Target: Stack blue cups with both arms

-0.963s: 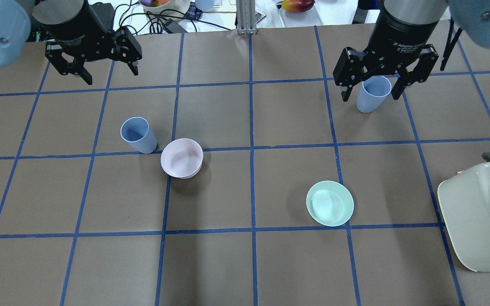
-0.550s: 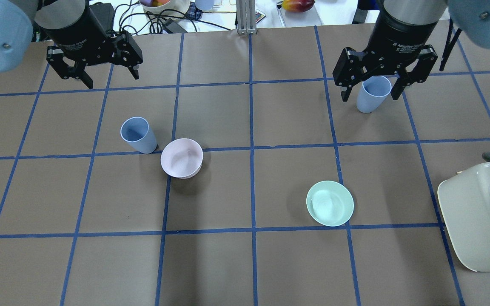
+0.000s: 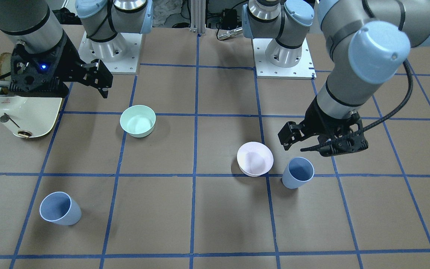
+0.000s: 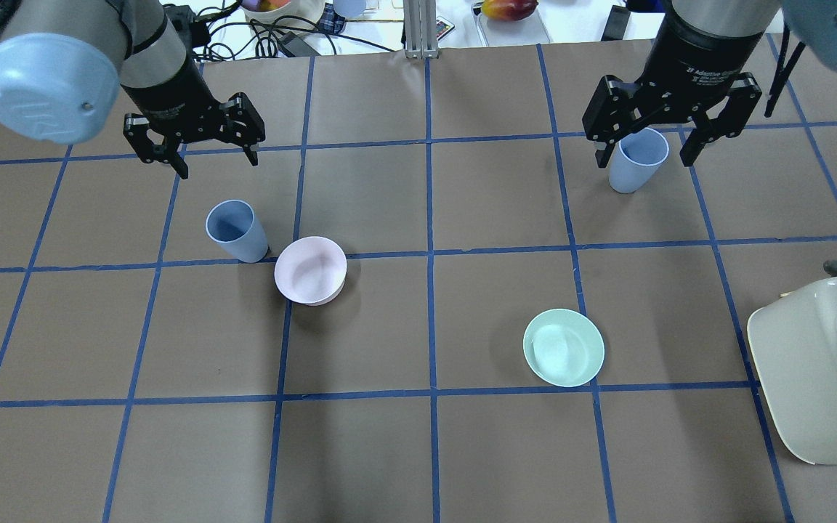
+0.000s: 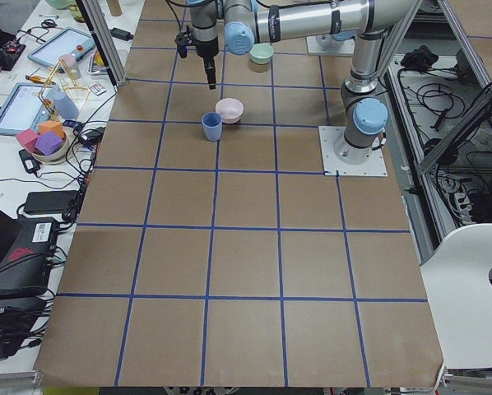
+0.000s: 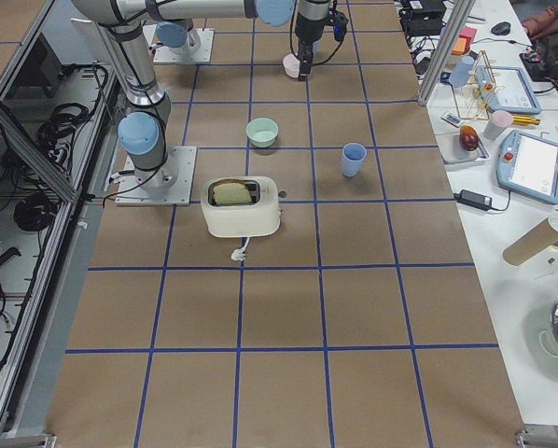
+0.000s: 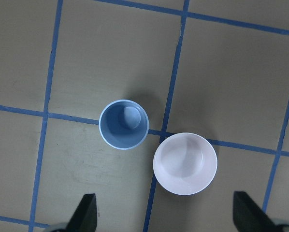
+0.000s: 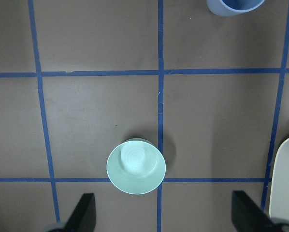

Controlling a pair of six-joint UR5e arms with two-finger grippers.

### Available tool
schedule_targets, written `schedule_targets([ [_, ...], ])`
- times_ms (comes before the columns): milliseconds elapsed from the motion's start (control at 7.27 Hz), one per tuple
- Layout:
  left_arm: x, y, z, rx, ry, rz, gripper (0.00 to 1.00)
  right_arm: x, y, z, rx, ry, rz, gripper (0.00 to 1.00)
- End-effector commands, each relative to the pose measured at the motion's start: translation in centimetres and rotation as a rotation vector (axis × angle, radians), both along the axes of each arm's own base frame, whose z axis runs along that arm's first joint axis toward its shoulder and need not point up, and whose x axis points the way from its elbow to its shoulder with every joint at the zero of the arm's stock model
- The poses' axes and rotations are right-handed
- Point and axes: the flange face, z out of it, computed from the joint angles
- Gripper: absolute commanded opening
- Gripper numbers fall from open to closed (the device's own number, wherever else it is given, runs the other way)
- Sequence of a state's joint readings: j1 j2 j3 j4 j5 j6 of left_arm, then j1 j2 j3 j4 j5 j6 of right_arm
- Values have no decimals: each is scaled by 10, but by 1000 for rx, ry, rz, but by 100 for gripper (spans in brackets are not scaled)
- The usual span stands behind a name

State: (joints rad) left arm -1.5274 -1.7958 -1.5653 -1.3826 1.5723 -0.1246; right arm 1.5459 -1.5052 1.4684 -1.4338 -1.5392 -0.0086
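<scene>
Table point(image 4: 418, 450): brown surface with a blue tape grid. The near half, towards the robot, lies open apart from the green bowl and the toaster at its right edge.
Left arm point(image 4: 48, 87): it has come down since a second ago, and its wrist now sits lower over the table.
Right arm point(image 4: 716, 29): it has shifted only slightly, to the right and back.
Toaster point(image 4: 818, 378): cream, unmoved. The right side view shows what looks like a bread slice in its slot; the overhead view shows only a dark slot.
Left gripper point(image 4: 219, 165): fingers spread wide, holding nothing. Its wrist camera looks straight down on the left blue cup and the pink bowl.
Right gripper point(image 4: 643, 163): fingers spread wide and empty. In the overhead view it seems to frame the right blue cup, but its wrist camera shows that cup only at the top edge, well below it.
Pink bowl point(image 4: 311, 270): unmoved, just beside the left blue cup.
Green bowl point(image 4: 563, 347): unmoved, alone in open room.
Left blue cup point(image 4: 235, 231): upright on the table, unmoved.
Right blue cup point(image 4: 629, 176): upright near the far right of the table, unmoved, well apart from the left blue cup.
</scene>
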Motion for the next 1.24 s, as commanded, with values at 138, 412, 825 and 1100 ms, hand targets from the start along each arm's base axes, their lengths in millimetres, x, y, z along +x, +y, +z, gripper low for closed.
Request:
schedule_targets([
  [138, 3, -16, -97, 13, -2, -18, 100, -46, -50, -42, -18, 33, -65, 100],
  [412, 4, -11, -127, 76, 0, -18, 100, -100, -101, -79, -95, 38, 8, 100],
  [825, 7, -14, -138, 84, -21, -18, 0, -114, -170, -173, -184, 56, 14, 100],
  [1100, 13, -19, -128, 57, -89, -21, 0, -122, -180, -211, -156, 51, 15, 100],
])
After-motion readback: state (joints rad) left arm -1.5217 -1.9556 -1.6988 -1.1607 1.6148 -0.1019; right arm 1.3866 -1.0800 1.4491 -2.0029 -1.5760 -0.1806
